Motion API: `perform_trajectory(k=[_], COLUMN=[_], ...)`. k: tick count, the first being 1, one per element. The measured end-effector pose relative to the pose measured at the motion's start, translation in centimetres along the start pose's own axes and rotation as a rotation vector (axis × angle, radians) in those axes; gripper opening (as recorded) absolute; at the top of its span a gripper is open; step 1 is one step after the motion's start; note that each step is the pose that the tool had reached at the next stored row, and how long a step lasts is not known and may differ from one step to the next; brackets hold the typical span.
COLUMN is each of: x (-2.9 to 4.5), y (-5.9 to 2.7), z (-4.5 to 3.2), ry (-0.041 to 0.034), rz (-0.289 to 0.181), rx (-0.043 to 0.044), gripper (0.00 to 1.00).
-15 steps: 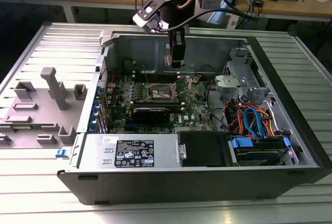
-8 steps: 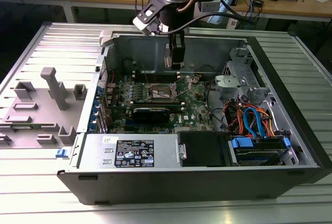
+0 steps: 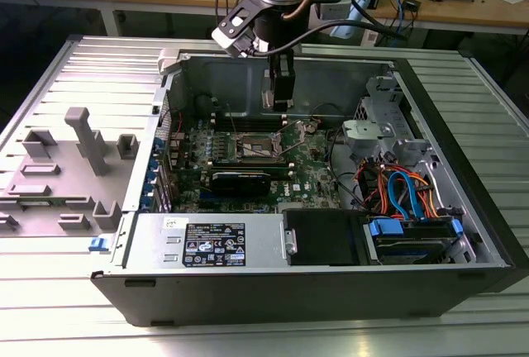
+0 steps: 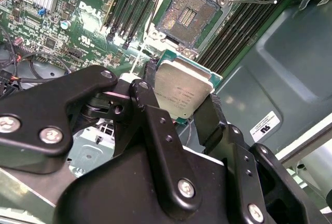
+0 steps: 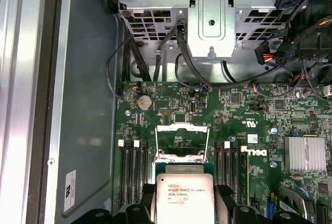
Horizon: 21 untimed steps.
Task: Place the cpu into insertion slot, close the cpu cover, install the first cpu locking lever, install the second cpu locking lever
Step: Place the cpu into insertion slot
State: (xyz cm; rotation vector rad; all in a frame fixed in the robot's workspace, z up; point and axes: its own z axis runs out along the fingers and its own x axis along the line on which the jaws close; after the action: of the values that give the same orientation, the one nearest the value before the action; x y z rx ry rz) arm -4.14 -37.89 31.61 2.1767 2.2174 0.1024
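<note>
Exterior view: an open computer case (image 3: 273,295) lies on its side on a ribbed metal table (image 3: 488,92). The arm reaches down into it, with the gripper (image 3: 279,102) hanging over the motherboard (image 3: 310,171) close to the case's far wall.
Jaws: pinching the cpu (image 4: 182,86) by two opposite edges, one of the black fingers (image 4: 206,120) on each side. Both wrist views show that grip plainly.
Cpu: silver-grey metal top faces the cameras, with a sliver of green edge peeking out. It's up in the air, clear of the board, not seated.
Insertion slot (image 4: 188,12): wide open, its dark contact field showing inside the grey metal rim. The chip hovers just short of it, apart from it.
Cpu cover (image 5: 182,129): a silver-grey frame stands at the socket in the first wrist view, off the contacts. How far it is swung back, I cannot tell.
Locking lever (image 4: 254,0): a thin metal rod angling out from a socket corner, across the black memory slots (image 4: 244,24).
Board neighbours: a finned heatsink (image 5: 305,154), a coin cell (image 5: 144,101), and a metal bracket (image 5: 211,24) on the drive cage beyond.
Case, exterior view: the power supply (image 3: 215,243) runs along the near wall, and blue and orange cables (image 3: 403,190) bunch at the exterior view's right.
Table: a grey plastic fixture (image 3: 78,154) sits at the exterior view's left, beside the case.
</note>
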Motion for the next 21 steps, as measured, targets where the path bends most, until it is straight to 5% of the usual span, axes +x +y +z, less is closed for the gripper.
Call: perform_trajectory(k=[7,15,19,21], x=[0.00,0.01,0.02,0.02], y=[-0.12,-0.97,-2.05,-2.46], z=[0.14,1.81,2.22,2.50], ry=[0.0001,-0.0001,-0.0005,-0.0006], rz=[0.000,0.000,-0.001,-0.001], rx=[-0.0009,-0.0036,-0.0295,-0.0334], gripper=[0.54,0.54,0.54,0.54])
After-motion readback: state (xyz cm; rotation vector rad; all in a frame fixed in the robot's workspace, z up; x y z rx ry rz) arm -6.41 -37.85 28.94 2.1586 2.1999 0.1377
